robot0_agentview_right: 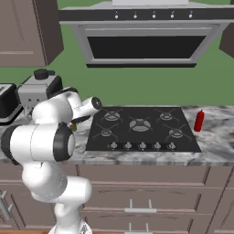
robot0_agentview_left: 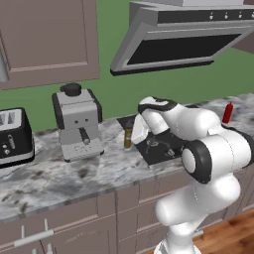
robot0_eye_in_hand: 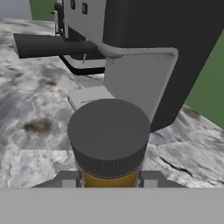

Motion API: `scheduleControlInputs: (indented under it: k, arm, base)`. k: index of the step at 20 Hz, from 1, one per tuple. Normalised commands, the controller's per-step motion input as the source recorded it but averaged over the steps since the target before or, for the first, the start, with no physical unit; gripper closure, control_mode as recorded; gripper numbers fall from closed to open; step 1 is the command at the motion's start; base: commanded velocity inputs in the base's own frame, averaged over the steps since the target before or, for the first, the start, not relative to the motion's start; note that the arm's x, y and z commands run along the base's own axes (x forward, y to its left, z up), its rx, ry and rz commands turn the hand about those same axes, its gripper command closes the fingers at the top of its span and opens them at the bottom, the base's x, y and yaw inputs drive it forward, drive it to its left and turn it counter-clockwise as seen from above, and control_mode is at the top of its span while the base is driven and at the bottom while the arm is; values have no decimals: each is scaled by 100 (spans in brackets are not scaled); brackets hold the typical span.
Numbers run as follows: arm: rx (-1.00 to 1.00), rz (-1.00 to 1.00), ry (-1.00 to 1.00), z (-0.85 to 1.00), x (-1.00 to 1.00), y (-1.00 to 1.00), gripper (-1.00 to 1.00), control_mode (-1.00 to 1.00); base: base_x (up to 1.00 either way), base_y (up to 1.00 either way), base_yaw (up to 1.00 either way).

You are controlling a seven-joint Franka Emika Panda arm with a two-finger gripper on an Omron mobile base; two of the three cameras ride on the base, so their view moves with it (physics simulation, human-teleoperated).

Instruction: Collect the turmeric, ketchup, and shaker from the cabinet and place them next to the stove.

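My gripper (robot0_agentview_left: 132, 134) is shut on the turmeric (robot0_agentview_left: 128, 136), a mustard jar with a dark cap (robot0_eye_in_hand: 109, 133). It holds the jar upright, low over the marble counter just left of the stove (robot0_agentview_right: 141, 130). I cannot tell whether the jar's base touches the counter. In the hand view both fingertips (robot0_eye_in_hand: 69, 179) clamp the jar's body just under the cap. The red ketchup (robot0_agentview_right: 199, 120) stands upright on the counter right of the stove (robot0_agentview_left: 159, 149), far from the gripper. The shaker is out of view.
A grey coffee machine (robot0_agentview_left: 78, 123) stands close on the jar's left and looms right ahead in the hand view (robot0_eye_in_hand: 153, 52). A black toaster (robot0_agentview_left: 15, 136) sits further left. The range hood (robot0_agentview_right: 141, 34) hangs above the cooktop.
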Motion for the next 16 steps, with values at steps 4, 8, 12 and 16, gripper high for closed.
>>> scheduleControlInputs:
  k: [4,8,12,16]
  arm:
    - [0,0,0,-19,17,3,100,-100]
    - [0,0,-3,-15,15,4,100,-100]
    - [0,0,-3,-18,21,7,100,-100]
    - [0,0,0,-23,24,10,100,-100]
  base:
    - [0,0,0]
    - [0,0,0]
    - [0,0,0]
    - [0,0,0]
